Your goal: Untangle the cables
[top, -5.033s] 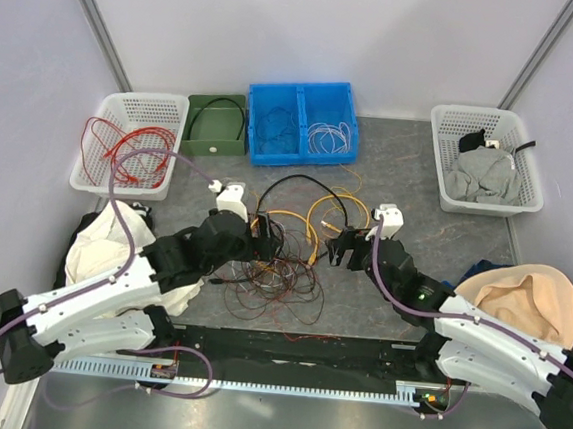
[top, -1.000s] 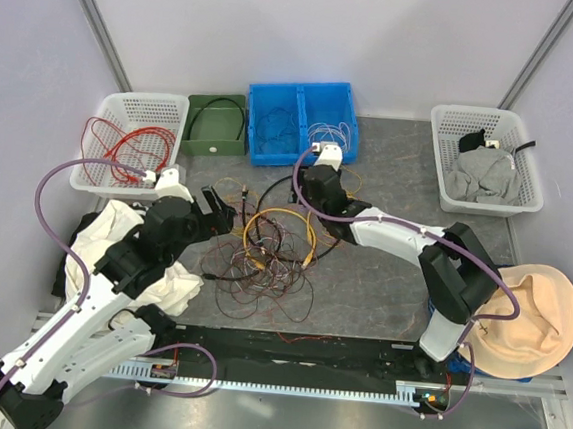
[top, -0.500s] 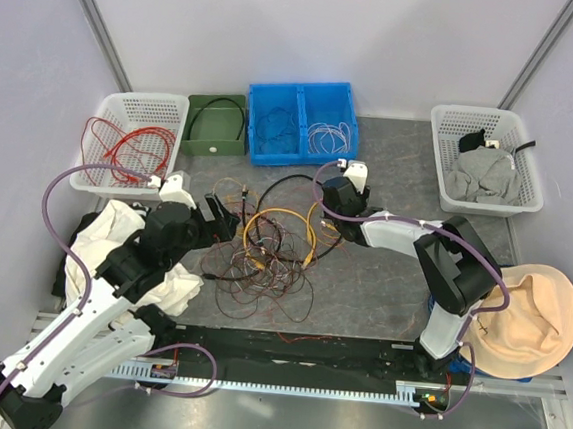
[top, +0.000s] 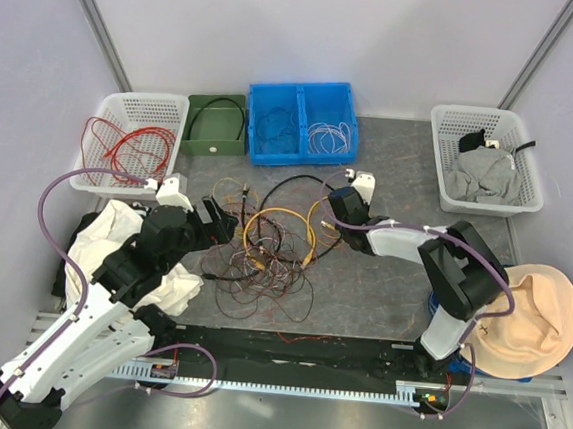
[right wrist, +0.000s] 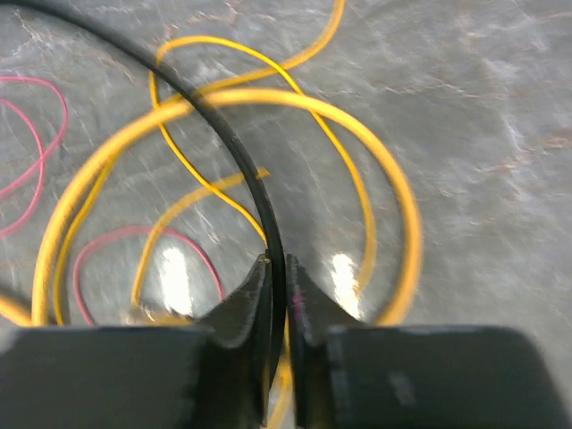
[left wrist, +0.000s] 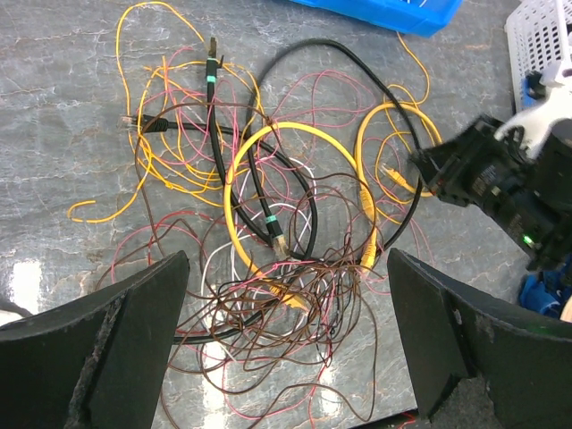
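The cables (top: 268, 248) lie in a knotted heap on the grey table: yellow loops, fine brown and red strands and two thicker black cables (right wrist: 223, 125). My right gripper (right wrist: 279, 268) is at the heap's upper right edge (top: 335, 211), low on the table. It is shut on one of the black cables, which runs up from between its jaws over a yellow loop (right wrist: 393, 197). My left gripper (left wrist: 286, 259) hovers above the heap's left side (top: 221, 219). It is wide open with nothing held, and brown strands (left wrist: 295, 340) lie on the table below the gap between its fingers.
A white basket (top: 127, 140) of red wires stands back left, with a green bin (top: 214, 123) and a blue bin (top: 302, 124) beside it. Back right, another white basket (top: 485, 157) holds grey cloth. A white cloth (top: 113, 245) lies left, a tan hat (top: 523, 321) right.
My right gripper has moved down and toward the blue bin at the heap's right edge and closed on one of the black cables. The left arm has moved left and slightly up.
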